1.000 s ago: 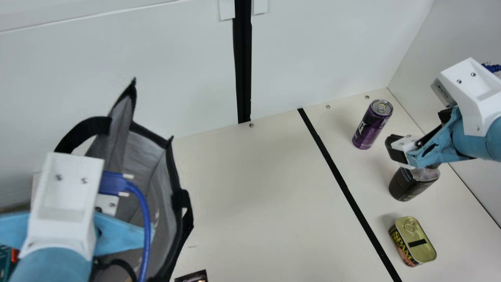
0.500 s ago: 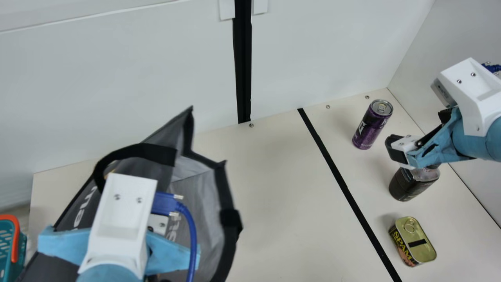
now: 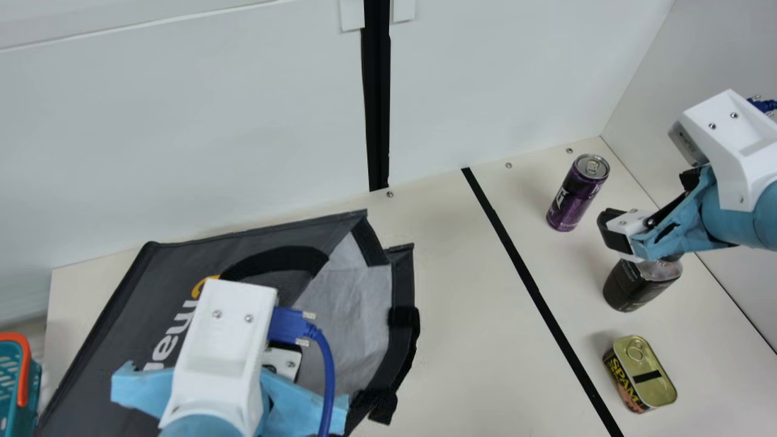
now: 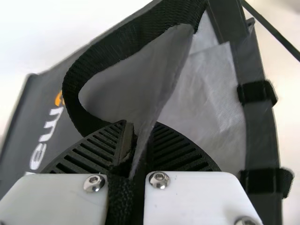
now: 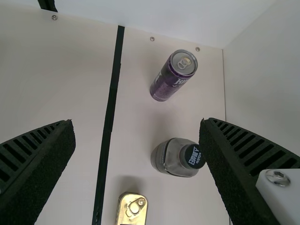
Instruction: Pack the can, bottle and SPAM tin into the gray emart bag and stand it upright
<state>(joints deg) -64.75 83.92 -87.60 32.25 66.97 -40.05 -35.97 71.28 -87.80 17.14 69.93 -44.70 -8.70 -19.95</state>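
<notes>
The emart bag (image 3: 161,285) is gray, edged black, with white lettering; the can (image 3: 573,197) purple, silver-topped; the bottle (image 3: 630,288) dark; the SPAM tin (image 3: 651,391) gold-lidded with a black bar; the cream worktop (image 3: 473,315) black-striped; the basket (image 3: 8,382) teal and orange.

We see the bag (image 3: 121,340) lying on the worktop's (image 3: 467,364) left side, mouth facing right. Near the far right corner stands the can (image 3: 575,197); before it, nearer the right edge, the bottle (image 3: 631,290); before that, the SPAM tin (image 3: 652,388).

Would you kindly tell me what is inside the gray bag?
Pale lining shows in the mouth of the gray bag. Deeper down, the printed side and the left arm cover it, so contents there cannot be told.
</notes>
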